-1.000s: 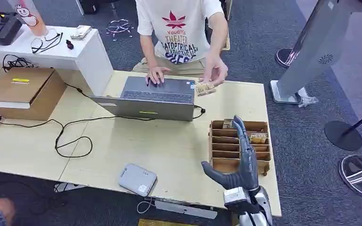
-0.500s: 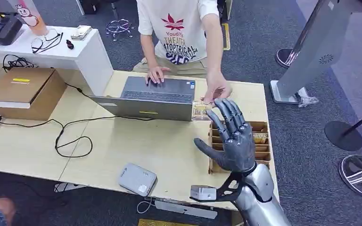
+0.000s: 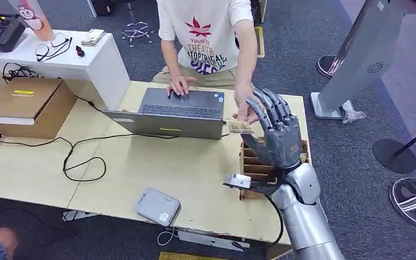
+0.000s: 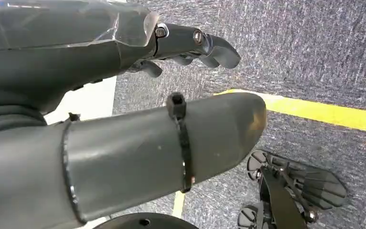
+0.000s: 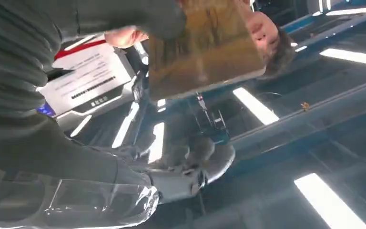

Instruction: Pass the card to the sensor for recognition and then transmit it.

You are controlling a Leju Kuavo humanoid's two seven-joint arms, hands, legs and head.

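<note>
"One tan rectangular card is all I'm tracking. A person's hand holds it by its far edge, just past the right end of the grey open laptop."

"Which way does it lie?"

"From the head view I read its long axis as running across the table, roughly parallel to the laptop's front edge, face up and close to level. In my right wrist view the card looms large and blurred against the thumb, so I can't confirm its tilt from there."

"And your right hand?"

"My dark grey right hand is raised beside the laptop's right end, palm toward the card, fingers upright and starting to close. They're right next to the card; I cannot tell whether they touch it. Nothing is gripped."

"Anything beneath?"

"Behind my hand, right of the laptop, sits the brown slotted cardboard rack."

"Left hand?"

"My left hand hangs over grey carpet, fingers loosely apart, holding nothing."
</note>
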